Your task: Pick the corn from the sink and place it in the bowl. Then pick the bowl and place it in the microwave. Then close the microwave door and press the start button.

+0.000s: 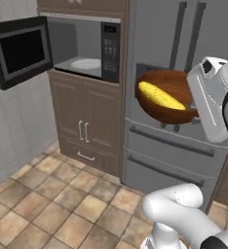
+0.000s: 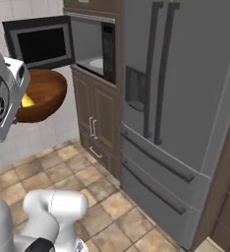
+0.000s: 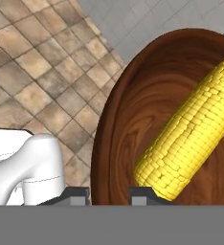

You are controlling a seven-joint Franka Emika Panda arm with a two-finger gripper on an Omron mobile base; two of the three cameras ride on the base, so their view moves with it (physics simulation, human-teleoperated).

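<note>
You are carrying the bowl (image 1: 167, 97), its rim pinched in the claw (image 3: 109, 194), with the corn (image 1: 161, 96) inside; level it while heading for the microwave (image 1: 84, 48) at upper left.

One corn cob (image 3: 188, 139) lies in one wooden bowl (image 1: 165, 95). There is one microwave (image 1: 86, 46) with one door (image 1: 19, 50) standing open and one white turntable plate (image 1: 85, 63) inside. One steel refrigerator (image 2: 186, 113) carries two long vertical handles (image 2: 156, 74). The lower cabinet (image 1: 86, 124) has two doors and one drawer.
</note>
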